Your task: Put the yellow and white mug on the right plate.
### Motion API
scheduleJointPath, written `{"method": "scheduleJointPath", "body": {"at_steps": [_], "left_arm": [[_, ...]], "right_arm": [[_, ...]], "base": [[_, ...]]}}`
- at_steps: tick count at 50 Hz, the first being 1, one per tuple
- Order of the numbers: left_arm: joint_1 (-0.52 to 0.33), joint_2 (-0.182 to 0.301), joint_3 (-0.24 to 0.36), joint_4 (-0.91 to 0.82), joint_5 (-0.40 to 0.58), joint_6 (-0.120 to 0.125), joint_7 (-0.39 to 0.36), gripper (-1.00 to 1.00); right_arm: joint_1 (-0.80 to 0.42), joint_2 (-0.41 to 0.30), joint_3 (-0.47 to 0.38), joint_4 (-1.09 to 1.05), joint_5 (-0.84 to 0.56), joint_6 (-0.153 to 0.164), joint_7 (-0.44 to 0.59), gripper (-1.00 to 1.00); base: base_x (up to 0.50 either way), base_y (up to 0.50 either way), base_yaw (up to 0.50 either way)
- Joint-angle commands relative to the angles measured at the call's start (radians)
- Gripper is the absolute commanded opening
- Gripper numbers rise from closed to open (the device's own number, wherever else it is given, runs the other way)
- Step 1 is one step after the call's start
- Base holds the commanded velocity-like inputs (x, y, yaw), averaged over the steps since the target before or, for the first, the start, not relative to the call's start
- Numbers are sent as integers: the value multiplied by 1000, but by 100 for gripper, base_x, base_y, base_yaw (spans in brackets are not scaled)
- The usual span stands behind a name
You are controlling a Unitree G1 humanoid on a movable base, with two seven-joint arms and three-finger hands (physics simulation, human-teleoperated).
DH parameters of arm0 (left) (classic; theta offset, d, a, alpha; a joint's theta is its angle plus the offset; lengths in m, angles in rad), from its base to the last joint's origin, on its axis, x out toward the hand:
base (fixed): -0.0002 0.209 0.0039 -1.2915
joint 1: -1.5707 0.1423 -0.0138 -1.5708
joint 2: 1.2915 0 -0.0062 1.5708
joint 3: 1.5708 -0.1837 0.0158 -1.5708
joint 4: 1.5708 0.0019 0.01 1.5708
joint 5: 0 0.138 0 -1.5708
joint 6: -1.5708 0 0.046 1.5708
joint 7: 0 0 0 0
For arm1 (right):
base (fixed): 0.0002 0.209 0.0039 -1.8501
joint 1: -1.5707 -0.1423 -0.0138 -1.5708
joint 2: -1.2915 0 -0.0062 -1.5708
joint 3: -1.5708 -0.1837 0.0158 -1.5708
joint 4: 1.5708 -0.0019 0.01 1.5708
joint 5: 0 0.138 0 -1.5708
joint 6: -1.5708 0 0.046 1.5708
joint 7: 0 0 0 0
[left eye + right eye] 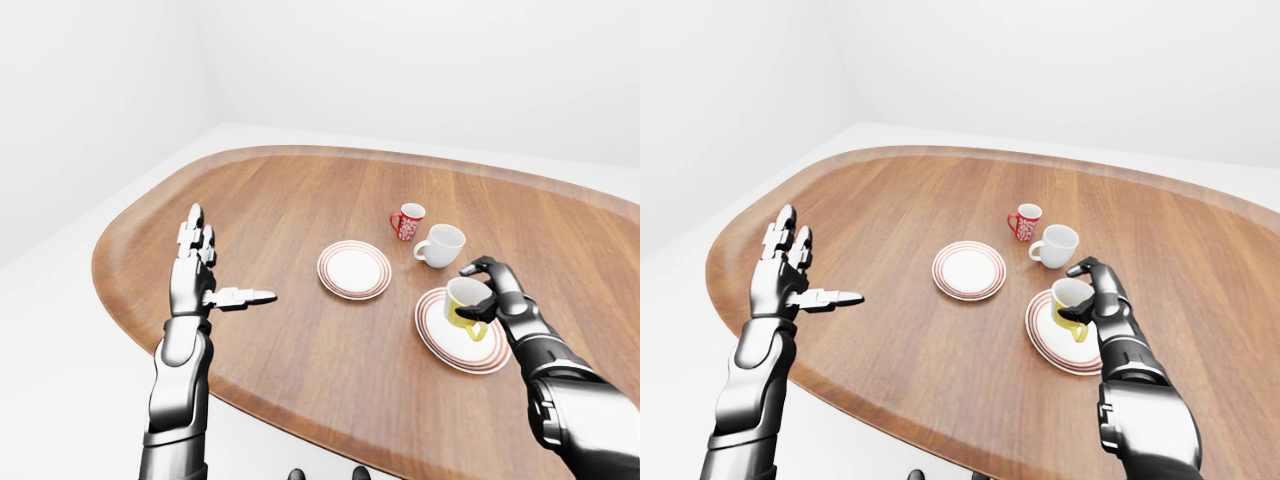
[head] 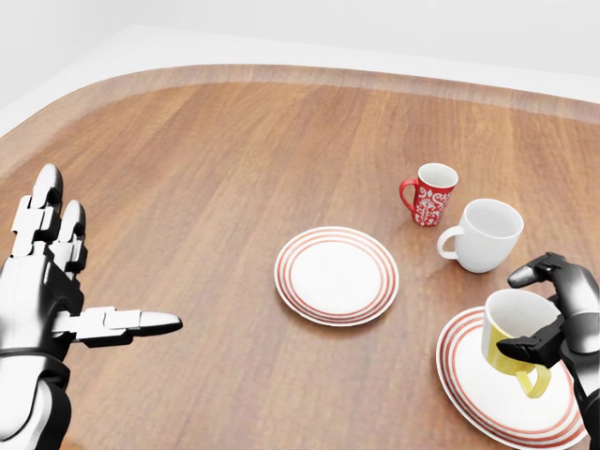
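Observation:
The yellow and white mug [image 2: 511,339] is in my right hand [image 2: 555,311], whose fingers close round its right side. It is over the right plate [image 2: 469,384], a white plate with red rings at the lower right of the head view; I cannot tell whether it touches the plate. Its yellow handle points down toward the view's bottom. My left hand [image 2: 66,281] is open and empty at the left, fingers spread, thumb pointing right.
A second red-ringed plate [image 2: 336,275] lies in the middle of the wooden table [image 2: 234,159]. A red patterned mug [image 2: 431,195] and a plain white mug [image 2: 486,234] stand above the right plate. The table's rounded edge runs along the left.

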Motion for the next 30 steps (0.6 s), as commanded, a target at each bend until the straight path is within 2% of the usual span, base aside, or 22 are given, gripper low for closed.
{"method": "scheduleJointPath", "body": {"at_steps": [1,30], "left_arm": [[1,-1,-2,3,2,0,0,100],[2,-2,-3,7,4,0,-2,100]], "right_arm": [[-4,-1,-7,12,49,0,-19,-100],[-2,3,-19,18,70,0,-38,-100]], "base": [[0,0,0],[0,0,0]]}}
